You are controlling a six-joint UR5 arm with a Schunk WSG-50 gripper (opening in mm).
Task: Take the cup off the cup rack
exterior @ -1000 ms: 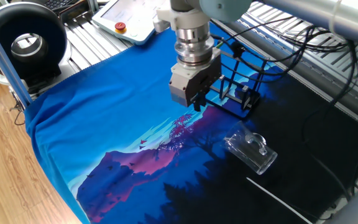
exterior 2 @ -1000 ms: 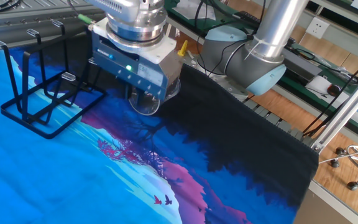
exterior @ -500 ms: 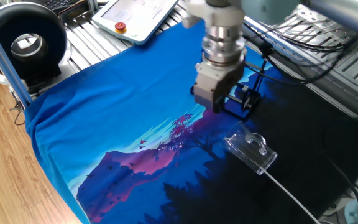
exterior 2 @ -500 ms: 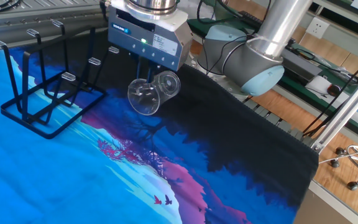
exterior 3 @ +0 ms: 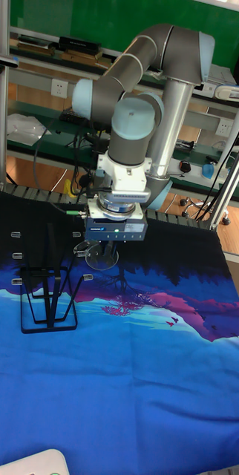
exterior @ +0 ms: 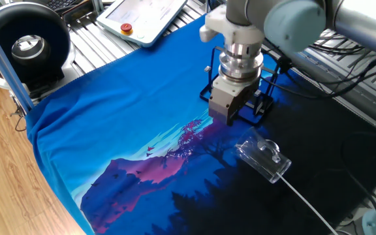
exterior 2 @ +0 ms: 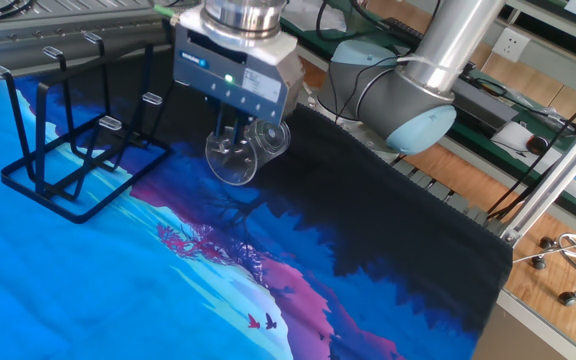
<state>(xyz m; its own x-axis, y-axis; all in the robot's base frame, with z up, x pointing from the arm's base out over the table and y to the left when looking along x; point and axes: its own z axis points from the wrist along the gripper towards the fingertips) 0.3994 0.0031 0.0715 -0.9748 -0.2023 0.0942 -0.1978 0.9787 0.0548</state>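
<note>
The cup (exterior 2: 232, 162) is clear and lies on its side on the dark part of the cloth, to the right of the cup rack (exterior 2: 40, 196). It touches none of the rack's pegs. My gripper (exterior 2: 234, 138) hangs just above the cup, its dark fingers a little apart and holding nothing. In one fixed view the gripper (exterior: 226, 119) stands in front of the black wire rack (exterior: 261, 108), and the cup (exterior: 264, 158) lies below it to the right. The tall fixed view shows the rack (exterior 3: 50, 282) at the left, with the cup (exterior 3: 96, 254) under the gripper (exterior 3: 108, 251).
A blue and black printed cloth (exterior: 129, 111) covers the table. A teach pendant (exterior: 142, 19) and a black round device (exterior: 28, 46) sit beyond the cloth's far left corner. Cables (exterior: 331, 59) run behind the rack. The arm's base (exterior 2: 398, 95) stands at the table's back edge.
The gripper has moved a short way sideways and stayed at about the same height. The cup and the rack have not moved.
</note>
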